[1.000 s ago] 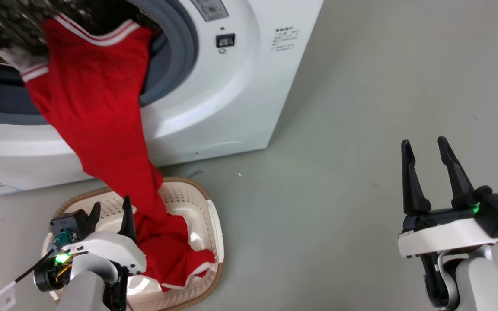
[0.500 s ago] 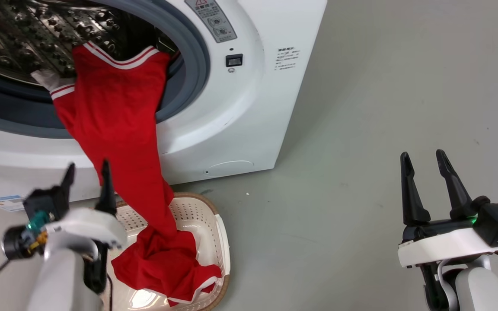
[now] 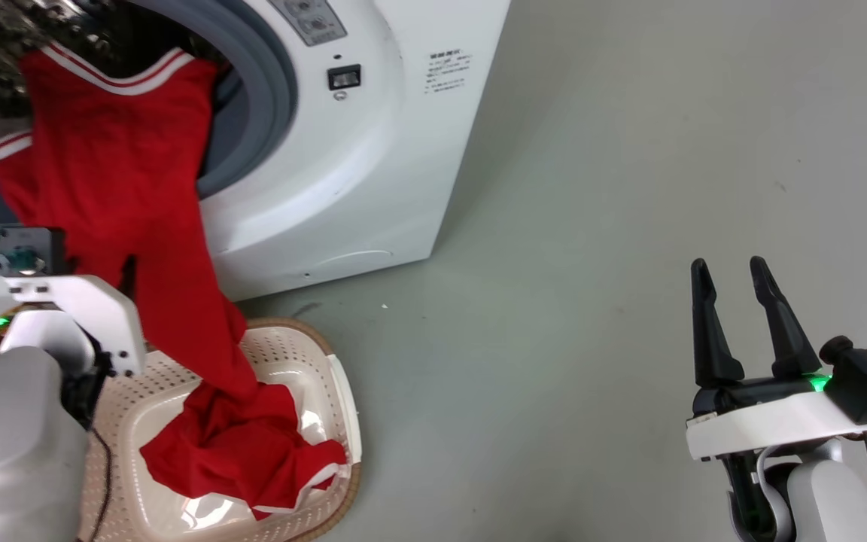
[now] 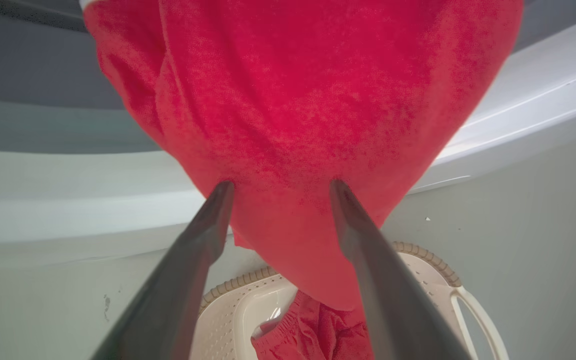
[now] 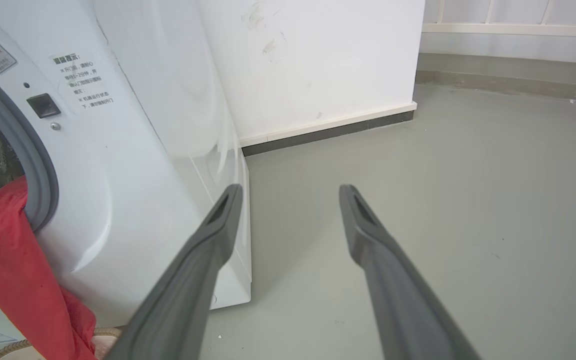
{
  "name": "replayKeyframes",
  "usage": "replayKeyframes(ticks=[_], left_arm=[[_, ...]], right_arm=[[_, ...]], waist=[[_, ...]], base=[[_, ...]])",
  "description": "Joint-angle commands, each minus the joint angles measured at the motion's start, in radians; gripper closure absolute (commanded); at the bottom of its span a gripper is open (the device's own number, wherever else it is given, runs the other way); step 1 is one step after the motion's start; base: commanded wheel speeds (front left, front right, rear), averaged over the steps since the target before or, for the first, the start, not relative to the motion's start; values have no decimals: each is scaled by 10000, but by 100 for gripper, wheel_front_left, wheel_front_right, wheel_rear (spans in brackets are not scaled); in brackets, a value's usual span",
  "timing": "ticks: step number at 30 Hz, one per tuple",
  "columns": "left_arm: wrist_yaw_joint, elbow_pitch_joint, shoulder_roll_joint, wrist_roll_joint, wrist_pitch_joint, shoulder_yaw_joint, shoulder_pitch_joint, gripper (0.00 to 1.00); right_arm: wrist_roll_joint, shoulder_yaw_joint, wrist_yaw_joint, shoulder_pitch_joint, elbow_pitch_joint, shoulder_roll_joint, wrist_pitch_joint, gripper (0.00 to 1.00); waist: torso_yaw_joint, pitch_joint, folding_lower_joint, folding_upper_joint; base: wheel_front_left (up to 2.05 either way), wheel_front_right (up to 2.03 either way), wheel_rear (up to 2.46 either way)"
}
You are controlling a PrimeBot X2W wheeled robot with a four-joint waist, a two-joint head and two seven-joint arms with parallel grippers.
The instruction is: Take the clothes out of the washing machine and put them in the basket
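So our left gripper (image 4: 280,187), fingers apart, rises from the cream perforated basket (image 3: 343,399) at lower left to the limp red garment (image 3: 125,196), still half-draped from the white washing machine (image 3: 343,173); another pull needed.

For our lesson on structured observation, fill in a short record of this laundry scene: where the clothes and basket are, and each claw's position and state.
clothes: red with white trim; upper end in the drum opening, draped over the grey ring, lower end piled in the basket
basket: on the floor, in front of the washing machine
left claw: open, fingertips at the hanging fabric above the basket; contact unclear
right claw: open, empty, over bare floor right of the machine
task status: unfinished
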Motion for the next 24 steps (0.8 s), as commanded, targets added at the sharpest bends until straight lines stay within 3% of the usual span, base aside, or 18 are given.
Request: replayKeyframes(ticks=[1, 10, 20, 21, 22, 23, 24], left_arm=[[-8, 48, 140, -34, 95, -46, -189, 0], [-9, 801, 955, -522, 1476, -456, -1219, 0], [112, 1200, 1479, -590, 1822, -549, -2374, 0], [137, 1223, 1517, -579, 1783, -552, -2461, 4], [164, 1262, 1532, -590, 1741, -555, -2522, 56], [178, 1303, 1516, -594, 1712, -576, -2537, 100], [166, 1350, 1476, -608, 1684, -594, -2546, 100]], right_arm=[[54, 36, -3, -178, 3, 13, -18, 0], [445, 202, -3, -406, -34, 10, -18, 0], [588, 264, -3, -514, -27, 10, -18, 0], [588, 266, -3, -522, -13, 10, -18, 0], [586, 260, -3, -530, 6, 10, -18, 0], [572, 240, -3, -528, 21, 10, -18, 0], [552, 216, -3, -517, 39, 10, -18, 0]], waist=[[-216, 220, 1, 0], [-739, 883, 1, 0], [-1012, 1100, 1, 0], [-1023, 1100, 1, 0], [-1029, 1089, 1, 0], [-1026, 1058, 1, 0], [-1013, 1021, 1, 0]], base=[[0, 0, 0], [0, 0, 0], [0, 0, 0], [0, 0, 0], [0, 0, 0], [0, 0, 0], [0, 0, 0]])
